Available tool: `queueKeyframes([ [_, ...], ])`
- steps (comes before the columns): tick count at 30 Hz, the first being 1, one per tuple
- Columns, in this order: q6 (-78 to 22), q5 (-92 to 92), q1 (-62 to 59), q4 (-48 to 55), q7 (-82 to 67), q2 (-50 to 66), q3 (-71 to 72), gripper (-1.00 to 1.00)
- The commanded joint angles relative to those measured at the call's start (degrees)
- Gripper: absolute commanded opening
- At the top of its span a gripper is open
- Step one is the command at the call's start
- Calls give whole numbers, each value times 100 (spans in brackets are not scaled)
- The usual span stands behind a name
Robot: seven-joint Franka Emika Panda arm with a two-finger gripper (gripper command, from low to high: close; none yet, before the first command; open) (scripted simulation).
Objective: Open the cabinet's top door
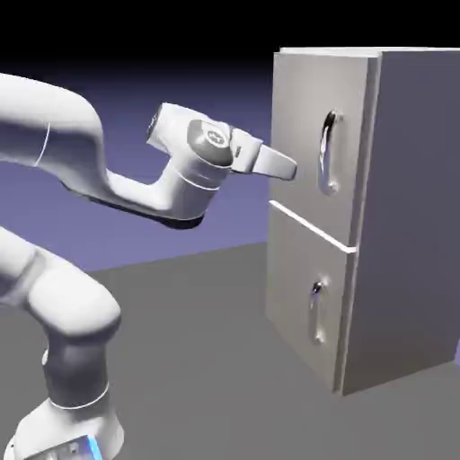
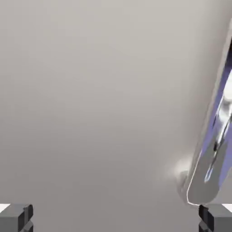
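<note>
exterior view, left to right. the white arm (image 1: 63,296) rises from the 7 o'clock corner of the frame, bends at the upper left edge and extends toward 3 o'clock. its wrist sits just left of frame centre, slightly above the middle. the gripper (image 1: 286,168) points level toward 3 o'clock, its tip close to the left edge of the cabinet front. contact between the tip and the panel cannot be determined from this view.

the cabinet (image 1: 409,207) occupies the right half of the frame, standing on the grey table (image 1: 198,359). its light-grey front faces the arm; its darker grey side faces the camera. the top door (image 1: 310,108) fills the upper part of the front and appears shut, flush with the front. the long handle (image 1: 329,153) is mounted vertically near the door's right edge, at 3 o'clock from the gripper and apart from it. the lower door (image 1: 301,296) sits below a thin seam, at 5 o'clock from the gripper, with a small handle (image 1: 316,314).

hand view, left to right. the left fingertip (image 2: 18,218) shows at the 7 o'clock corner. flat light-grey door panel fills the frame. the long handle (image 2: 213,158) runs along the right edge, from 2 o'clock to 4 o'clock. the right fingertip (image 2: 216,217) shows at the 5 o'clock corner, just below the handle's end. the jaws stand spread wide, nothing between them.
</note>
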Motion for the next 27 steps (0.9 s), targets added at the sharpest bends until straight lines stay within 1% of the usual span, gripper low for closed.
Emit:
queueKeyframes([
  [1, -15, -250, 63, 26, 201, -37, -68, 0],
  [24, -360, -5981, 1521, 630, 4817, -877, -1631, 0],
  [26, -368, -6109, 1554, 644, 4920, -896, -1666, 0],
  [27, -432, -6188, 1772, 801, 4982, -752, -1808, 0],
])
